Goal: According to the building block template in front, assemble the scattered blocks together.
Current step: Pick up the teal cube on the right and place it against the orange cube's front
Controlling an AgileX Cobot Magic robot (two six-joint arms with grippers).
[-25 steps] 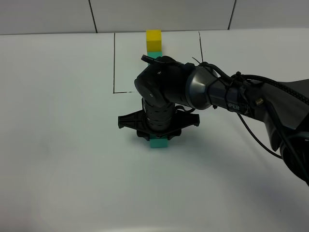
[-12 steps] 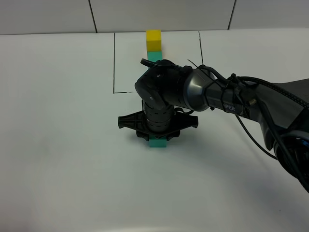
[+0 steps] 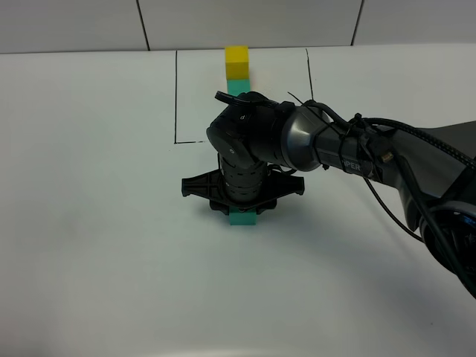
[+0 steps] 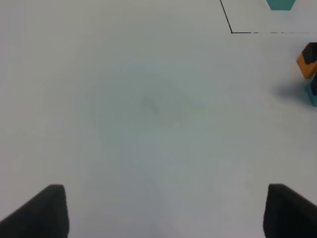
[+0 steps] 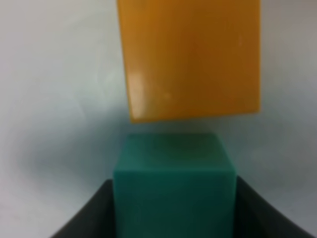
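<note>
The building block template, a yellow cube joined to a teal one, stands at the back inside a black outline; its teal part also shows in the left wrist view. Of the scattered blocks, a teal cube sits between the fingers of my right gripper, which is shut on it low at the table. An orange cube lies just beyond the teal one; the arm hides it in the high view. My left gripper hangs open over bare table with nothing between its fingers.
The black outline marks a rectangle on the white table around the template. The right arm reaches in from the right across the middle. A tiled wall borders the back.
The right arm's wrist has shifted very slightly to the left. The teal cube and the template stay where they were.
</note>
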